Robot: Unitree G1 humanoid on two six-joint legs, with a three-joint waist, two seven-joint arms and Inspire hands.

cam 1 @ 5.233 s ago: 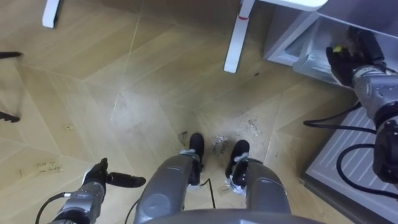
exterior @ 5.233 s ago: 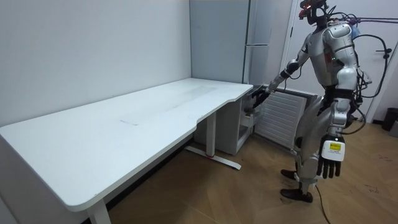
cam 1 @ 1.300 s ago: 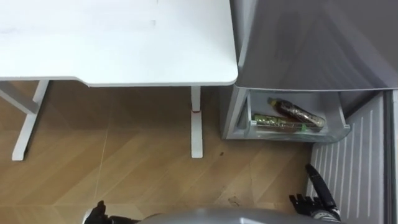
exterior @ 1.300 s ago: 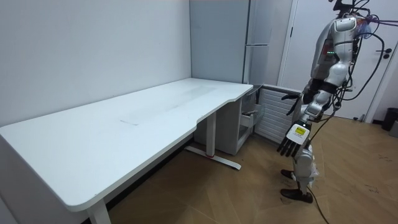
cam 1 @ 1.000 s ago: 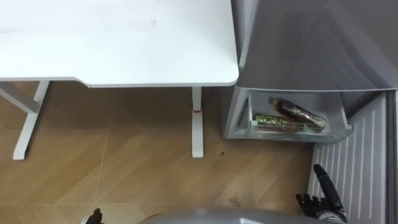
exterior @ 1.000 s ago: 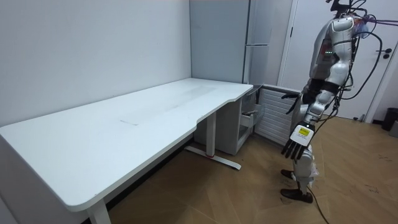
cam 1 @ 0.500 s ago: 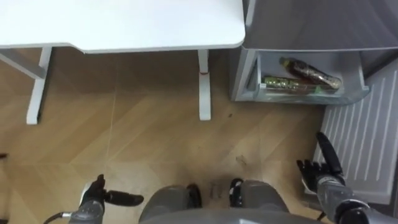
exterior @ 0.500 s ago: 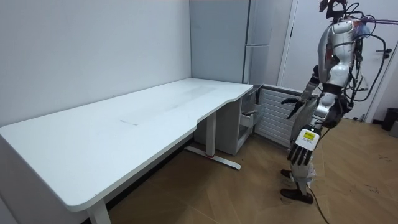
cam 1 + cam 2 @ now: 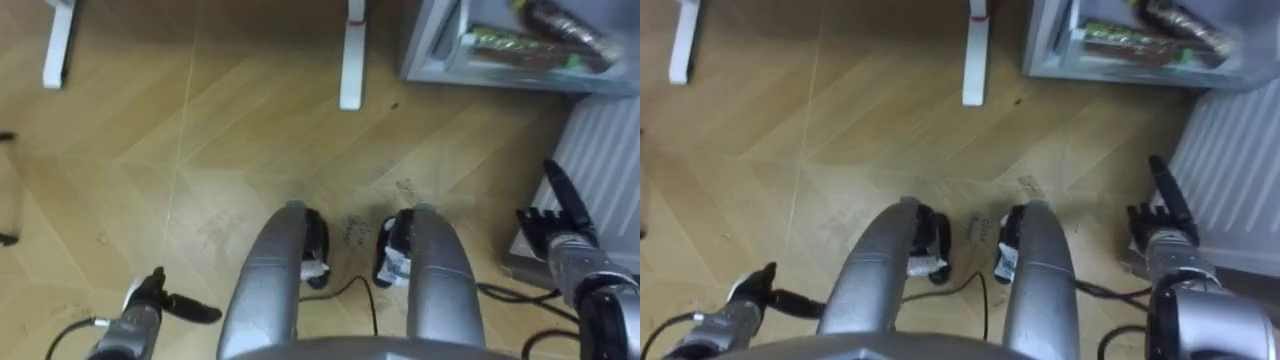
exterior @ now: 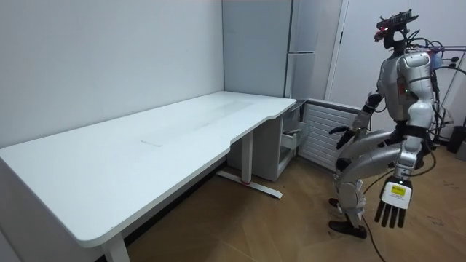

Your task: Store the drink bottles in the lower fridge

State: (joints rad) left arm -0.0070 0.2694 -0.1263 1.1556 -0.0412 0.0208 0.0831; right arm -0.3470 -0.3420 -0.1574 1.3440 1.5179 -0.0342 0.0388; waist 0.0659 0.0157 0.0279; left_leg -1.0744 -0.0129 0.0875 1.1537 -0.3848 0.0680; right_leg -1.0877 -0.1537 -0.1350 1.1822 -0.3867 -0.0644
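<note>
A herringbone wooden floor (image 9: 200,170) lies below the robot in the left eye view, with a white counter leg (image 9: 352,60) at the top. At the top right the lower fridge drawer (image 9: 440,62) stands open. Two drinks lie in it, a green-labelled bottle (image 9: 510,45) and a dark bottle (image 9: 565,25) just behind. The right robot hand (image 9: 560,235) hovers by a ribbed white panel (image 9: 600,140), fingers straight and apart, holding nothing. The left robot hand (image 9: 150,298) is at the lower left, empty.

In the room view the robot stands with knees bent before the grey fridge (image 10: 291,44), off the end of the long white counter (image 10: 145,145). Its left robot hand hangs down with fingers straight, and its right reaches forward with fingers spread.

In the right eye view both bottles lie in the open drawer, well apart from either robot hand.
</note>
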